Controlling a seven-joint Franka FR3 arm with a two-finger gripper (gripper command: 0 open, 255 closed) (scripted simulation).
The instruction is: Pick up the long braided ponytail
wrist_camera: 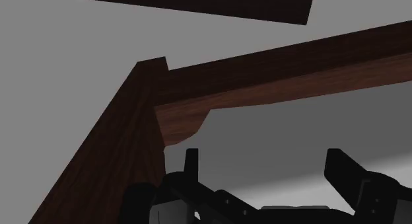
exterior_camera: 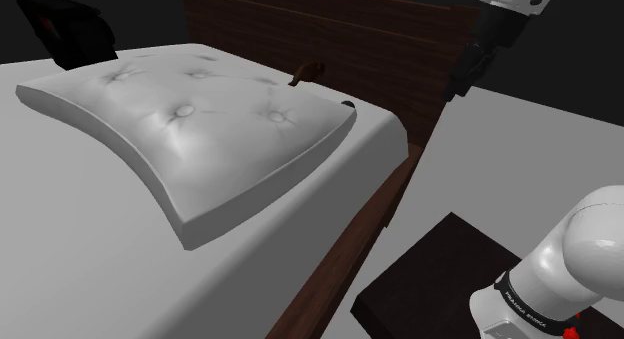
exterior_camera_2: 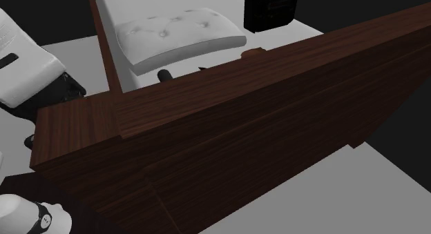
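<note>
**Open Gripper, Wood in the Way, Ponytail Far Off**

The gripper is wide open and holds nothing; its two black fingers stand well apart with only air between them.

Trouble could start close by: a corner of the wooden bed frame sits just past the fingers, so a straight dip could bang a finger on the wood; I think that is the biggest risk. Farther on, the puffy white pillow lies on the bed; a low sweep could shove it over the thing we want. Farthest is the ponytail; in the shoulder view it is a small brown shape at the pillow's one o'clock, tucked between the pillow and the dark headboard; little of it shows, so the fingers could pinch pillow, bump the headboard, or close on air; it looks thin, so a grab at its tip could let it slip.

The arm: in the shoulder view its white lower part is at five o'clock, next to a dark nightstand; its upper part shows at one o'clock; the gripper there points down, at the ponytail's three o'clock, well apart from it, beside the headboard's end.
</note>
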